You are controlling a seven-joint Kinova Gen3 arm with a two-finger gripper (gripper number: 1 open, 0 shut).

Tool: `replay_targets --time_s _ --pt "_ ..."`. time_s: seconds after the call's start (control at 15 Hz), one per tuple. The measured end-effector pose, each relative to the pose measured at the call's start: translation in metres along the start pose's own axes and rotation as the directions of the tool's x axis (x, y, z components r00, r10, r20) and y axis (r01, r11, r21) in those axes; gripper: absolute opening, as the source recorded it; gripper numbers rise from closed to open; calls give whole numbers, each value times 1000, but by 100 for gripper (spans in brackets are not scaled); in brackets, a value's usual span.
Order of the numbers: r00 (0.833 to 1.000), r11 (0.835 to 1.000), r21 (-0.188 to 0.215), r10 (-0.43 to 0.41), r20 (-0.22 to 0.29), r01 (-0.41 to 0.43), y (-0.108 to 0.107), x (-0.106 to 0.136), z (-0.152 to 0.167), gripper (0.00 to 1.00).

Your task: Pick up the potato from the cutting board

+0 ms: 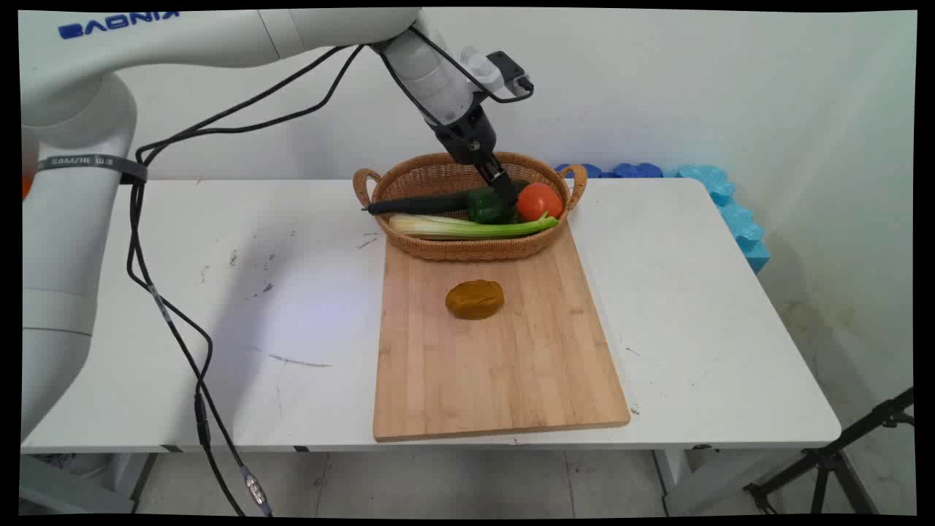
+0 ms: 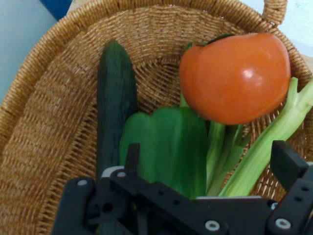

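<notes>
My pincer (image 2: 208, 169) wide, above vegetables in basket (image 1: 438, 175), one finger over pepper (image 2: 168, 147), other out past celery. Pepper dead ahead, mid-basket. Cucumber (image 2: 115, 107) touching one side, tomato (image 2: 234, 78) other. Brown lump (image 1: 475, 299) on board (image 1: 511, 365), near side, desk (image 1: 256, 307).

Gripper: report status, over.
Gripper open, above vegetables in wicker basket, one finger over green pepper. Tomato, cucumber, celery crowd it. Brown lump on cutting board.

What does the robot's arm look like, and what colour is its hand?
The arm is smooth, round and white, with blue KINOVA lettering near the top. Black cables hang from it in loops. Its gripper is black, with bolted metal links and two fingers.
</notes>
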Motion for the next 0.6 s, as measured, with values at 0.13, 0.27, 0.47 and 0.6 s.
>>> replay_targets --time_s 0.13,0.27,0.47,0.6 --pt "1000 1000 -7 2 -9 -2 2 2 -1 100" --pt "1000 1000 -13 4 -18 -5 4 4 -4 100" --pt "999 1000 -26 7 -31 -7 9 9 -12 100" --pt "999 999 -40 7 -42 -9 14 13 -22 100"
